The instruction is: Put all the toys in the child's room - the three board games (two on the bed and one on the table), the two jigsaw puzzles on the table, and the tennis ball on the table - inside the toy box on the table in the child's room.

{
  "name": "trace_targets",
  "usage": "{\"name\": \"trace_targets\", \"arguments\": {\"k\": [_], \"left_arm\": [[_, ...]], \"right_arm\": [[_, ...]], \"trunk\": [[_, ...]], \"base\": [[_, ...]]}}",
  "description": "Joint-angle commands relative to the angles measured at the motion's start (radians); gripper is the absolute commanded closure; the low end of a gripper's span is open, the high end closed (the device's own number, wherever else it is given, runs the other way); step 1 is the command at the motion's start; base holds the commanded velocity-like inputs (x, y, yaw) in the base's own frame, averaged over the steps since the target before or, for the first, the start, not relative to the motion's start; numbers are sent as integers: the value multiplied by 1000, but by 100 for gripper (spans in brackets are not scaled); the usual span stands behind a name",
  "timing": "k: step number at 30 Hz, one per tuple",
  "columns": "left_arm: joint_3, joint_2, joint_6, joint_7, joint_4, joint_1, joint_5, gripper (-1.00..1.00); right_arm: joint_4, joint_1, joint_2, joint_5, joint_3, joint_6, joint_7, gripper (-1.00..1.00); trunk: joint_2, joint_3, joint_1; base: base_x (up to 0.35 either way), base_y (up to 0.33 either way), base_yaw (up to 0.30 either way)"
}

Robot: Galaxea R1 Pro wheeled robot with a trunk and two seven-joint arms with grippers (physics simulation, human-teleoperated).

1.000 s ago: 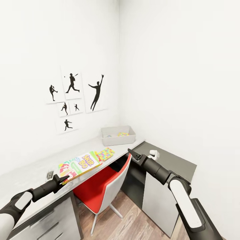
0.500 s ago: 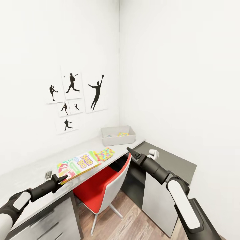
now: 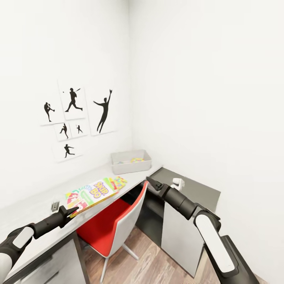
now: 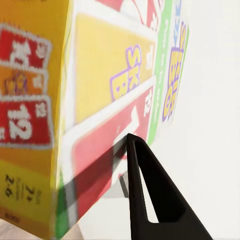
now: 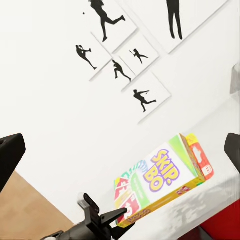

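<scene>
Light stiff card box [image 3: 91, 192] held in left gripper [image 3: 71, 211], fingers closed on its near corner; likely pinch the thin edge, right gripper [image 3: 152, 182] spread

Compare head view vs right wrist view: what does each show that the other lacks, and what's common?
Head view alone: the gray toy box at the table's far end with colorful pieces inside, the jigsaw puzzle beside the game, and the right arm.

Right wrist view alone: a closer look at the box's side face with its red card art.

Shared: the Skip-Bo board game, the left gripper at its near end, the wall silhouettes, the table, the red chair, and the wood floor.
</scene>
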Motion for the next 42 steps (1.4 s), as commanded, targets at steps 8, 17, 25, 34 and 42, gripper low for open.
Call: {"name": "trace_targets", "arguments": {"k": [8, 17, 25, 34, 42], "left_arm": [[3, 0, 5, -2, 0, 0, 1, 100], [3, 0, 5, -2, 0, 0, 0, 100], [2, 1, 5, -2, 0, 0, 0, 100], [-1, 1, 6, -2, -3, -1, -5, 100], [-6, 28, 164, -1, -140, -3, -9, 100]], "right_arm": [[0, 0, -1, -7, 1, 3, 5, -100], [0, 0, 0, -7, 1, 3, 5, -100], [0, 0, -1, -6, 1, 3, 5, -100], [0, -1, -1, -5, 0, 3, 6, -100], [-6, -2, -4, -2, -4, 6, 1, -100]], "trunk": [[-1, 3, 0], [-1, 3, 0], [-1, 3, 0], [-1, 3, 0], [-1, 3, 0]], "base": [[0, 0, -165], [0, 0, -58], [0, 0, -4], [0, 0, 0], [0, 0, 0]]}}
